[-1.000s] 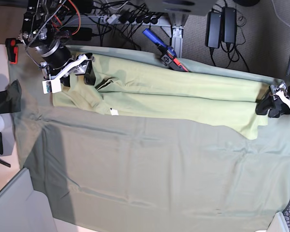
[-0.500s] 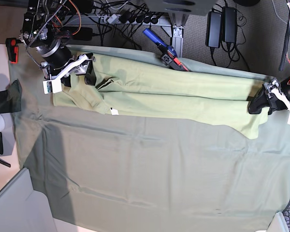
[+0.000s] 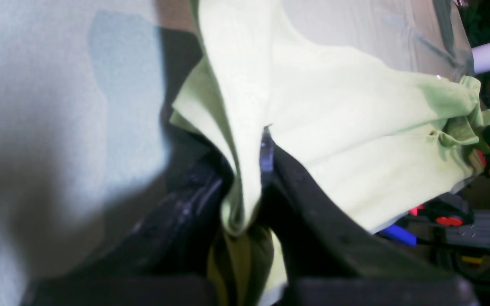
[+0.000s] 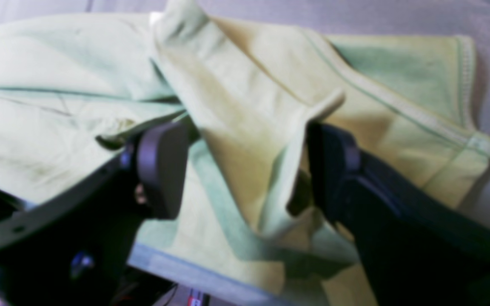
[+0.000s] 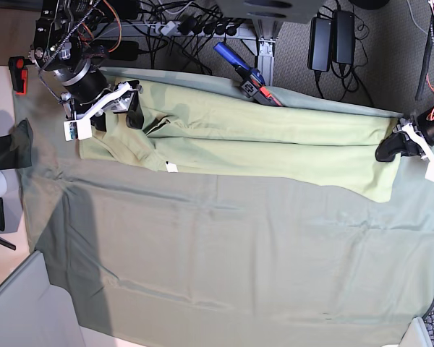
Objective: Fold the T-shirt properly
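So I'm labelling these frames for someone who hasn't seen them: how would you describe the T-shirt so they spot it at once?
A dull grey-green table cloth covers the table. Along its far edge lies the T-shirt, stretched in a long band between the right gripper and the left gripper. It is paler and yellower than the cloth and has a small white tag at its near edge.

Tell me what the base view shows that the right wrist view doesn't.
Only the base view shows the whole pale yellow-green short-sleeved T-shirt stretched across the duller grey-green table cloth, its small white tag, and the left claw at the far end. Only the right wrist view shows the right claw open, a raised fold between its fingers. Both show shirt and right claw.
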